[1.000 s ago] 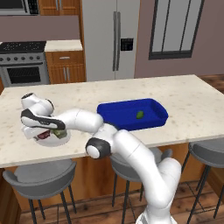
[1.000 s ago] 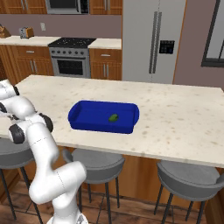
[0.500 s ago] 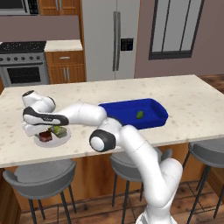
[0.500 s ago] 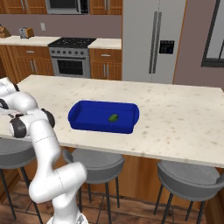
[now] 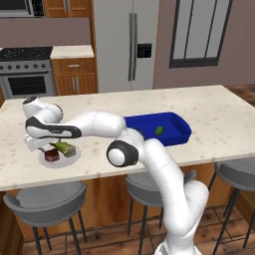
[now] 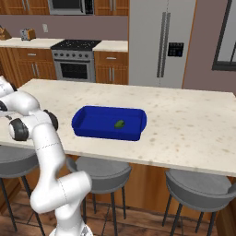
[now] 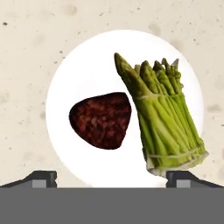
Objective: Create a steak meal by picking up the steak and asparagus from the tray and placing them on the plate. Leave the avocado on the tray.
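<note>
Grey stools point(image 6: 201, 188) along pale speckled counter point(image 6: 184, 120), stove point(image 6: 74, 60), fridge point(image 6: 154, 44) behind

This is a kitchen, rendered rather than filmed. A stainless-steel stove with a black cooktop point(image 6: 75, 60) stands between brown wooden cabinets with metal handles point(image 6: 33, 65), below a dark-fronted microwave point(image 6: 71, 6). Beside them rises a tall grey two-door refrigerator with long handles and a black dispenser panel point(image 6: 159, 44). A small toaster point(image 6: 27, 34) sits on the back counter. In front, grey curved-back stools point(image 6: 102, 174) line a pale speckled stone tabletop point(image 6: 184, 124).
</note>
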Motion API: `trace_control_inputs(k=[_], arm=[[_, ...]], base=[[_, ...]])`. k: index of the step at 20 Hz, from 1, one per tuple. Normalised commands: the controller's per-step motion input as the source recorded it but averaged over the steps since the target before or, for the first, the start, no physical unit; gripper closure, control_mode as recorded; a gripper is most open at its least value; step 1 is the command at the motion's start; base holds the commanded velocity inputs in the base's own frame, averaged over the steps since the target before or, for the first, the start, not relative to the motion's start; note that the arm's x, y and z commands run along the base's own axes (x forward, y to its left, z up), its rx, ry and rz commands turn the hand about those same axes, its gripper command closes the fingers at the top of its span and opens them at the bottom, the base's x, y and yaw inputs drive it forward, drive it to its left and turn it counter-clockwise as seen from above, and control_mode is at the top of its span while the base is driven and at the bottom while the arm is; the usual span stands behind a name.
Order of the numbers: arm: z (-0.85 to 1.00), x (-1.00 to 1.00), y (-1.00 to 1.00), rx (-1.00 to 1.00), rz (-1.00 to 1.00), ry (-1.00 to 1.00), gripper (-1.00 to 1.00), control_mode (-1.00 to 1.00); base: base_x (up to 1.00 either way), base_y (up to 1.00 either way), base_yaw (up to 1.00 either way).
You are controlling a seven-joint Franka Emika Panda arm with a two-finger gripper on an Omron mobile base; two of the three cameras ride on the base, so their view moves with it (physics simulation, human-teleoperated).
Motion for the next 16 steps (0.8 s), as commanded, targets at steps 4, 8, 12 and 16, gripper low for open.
trace_control_inputs(k=[4,8,12,16], arm=[[0.32,-0.61,-0.45,0.00,-0.02,-0.13,-1.00,-1.00],[0.07,-0.93,-0.93,0.02,-0.09,-0.21,-1.00,-1.00],[0.15,-0.99,-1.00,0.09,-0.10,-0.21,-1.00,-1.00],[0.57,-0.81,-1.00,0.23,-0.08,-0.23,-1.00,-1.00]], base=[[0.00,0.00,0.00],[0.00,0.00,0.00],[0.00,0.00,0.00],[0.00,0.00,0.00]])
